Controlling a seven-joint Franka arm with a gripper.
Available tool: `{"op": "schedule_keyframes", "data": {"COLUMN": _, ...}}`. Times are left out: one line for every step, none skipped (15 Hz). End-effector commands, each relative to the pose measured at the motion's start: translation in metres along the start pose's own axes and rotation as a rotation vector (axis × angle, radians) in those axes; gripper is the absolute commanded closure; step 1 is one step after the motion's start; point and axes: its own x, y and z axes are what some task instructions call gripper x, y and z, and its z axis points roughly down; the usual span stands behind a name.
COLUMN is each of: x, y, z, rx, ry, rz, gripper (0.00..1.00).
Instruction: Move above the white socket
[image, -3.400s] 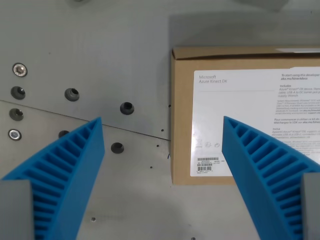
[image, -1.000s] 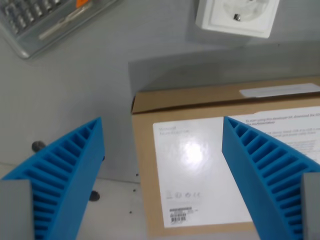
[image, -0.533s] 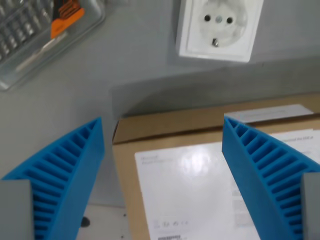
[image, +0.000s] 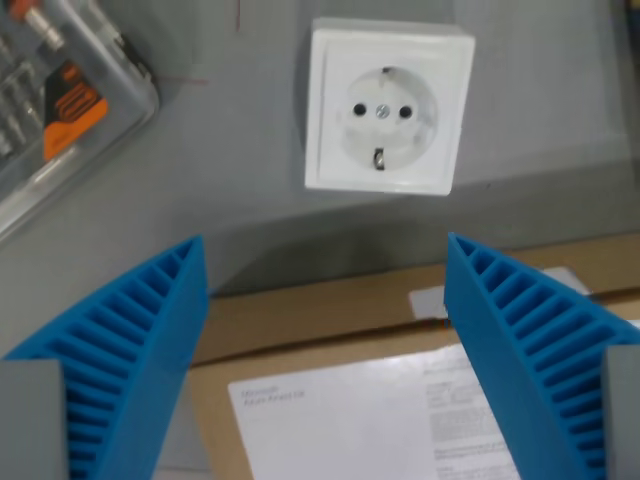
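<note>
Your gripper (image: 325, 290) hung spread wide, nothing between its two blue ribbed fingers (image: 130, 350). You saw one finger rise from the wrist view's lower left and the other from the lower right, tips level, grey mounts showing at both bottom corners.

Plain grey tabletop (image: 240, 190), softly lit

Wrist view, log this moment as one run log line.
gripper: open, empty | white socket: ahead, upper centre | cardboard box: beneath fingers | clear tool case: upper left | state: approaching socket
</note>
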Motion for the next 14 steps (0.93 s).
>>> {"op": "schedule_keyframes", "data": {"x": 0.012, "y": 0.007, "z": 0.005, "rx": -0.057, "ry": -0.008, "rz": 0.085, "gripper": 0.00}}
{"op": "schedule_keyframes", "data": {"x": 0.014, "y": 0.009, "z": 0.007, "rx": -0.057, "ry": -0.008, "rz": 0.086, "gripper": 0.00}}
{"op": "schedule_keyframes", "data": {"x": 0.016, "y": 0.010, "z": 0.009, "rx": -0.056, "ry": -0.010, "rz": 0.087, "gripper": 0.00}}
{"op": "schedule_keyframes", "data": {"x": 0.018, "y": 0.012, "z": 0.010, "rx": -0.056, "ry": -0.011, "rz": 0.089, "gripper": 0.00}}
{"op": "schedule_keyframes", "data": {"x": 0.020, "y": 0.014, "z": 0.012, "rx": -0.056, "ry": -0.013, "rz": 0.091, "gripper": 0.00}}
{"op": "schedule_keyframes", "data": {"x": 0.022, "y": 0.016, "z": 0.014, "rx": -0.055, "ry": -0.014, "rz": 0.094, "gripper": 0.00}}
{"op": "schedule_keyframes", "data": {"x": 0.024, "y": 0.017, "z": 0.015, "rx": -0.054, "ry": -0.016, "rz": 0.096, "gripper": 0.00}}
{"op": "schedule_keyframes", "data": {"x": 0.026, "y": 0.019, "z": 0.017, "rx": -0.053, "ry": -0.019, "rz": 0.098, "gripper": 0.00}}
{"op": "schedule_keyframes", "data": {"x": 0.028, "y": 0.020, "z": 0.018, "rx": -0.052, "ry": -0.021, "rz": 0.098, "gripper": 0.00}}
{"op": "schedule_keyframes", "data": {"x": 0.030, "y": 0.021, "z": 0.019, "rx": -0.051, "ry": -0.022, "rz": 0.099, "gripper": 0.00}}
{"op": "schedule_keyframes", "data": {"x": 0.032, "y": 0.022, "z": 0.021, "rx": -0.051, "ry": -0.021, "rz": 0.098, "gripper": 0.00}}
{"op": "schedule_keyframes", "data": {"x": 0.033, "y": 0.023, "z": 0.022, "rx": -0.051, "ry": -0.020, "rz": 0.098, "gripper": 0.00}}
{"op": "schedule_keyframes", "data": {"x": 0.034, "y": 0.023, "z": 0.022, "rx": -0.050, "ry": -0.018, "rz": 0.096, "gripper": 0.00}}
{"op": "schedule_keyframes", "data": {"x": 0.035, "y": 0.024, "z": 0.023, "rx": -0.050, "ry": -0.017, "rz": 0.094, "gripper": 0.00}}
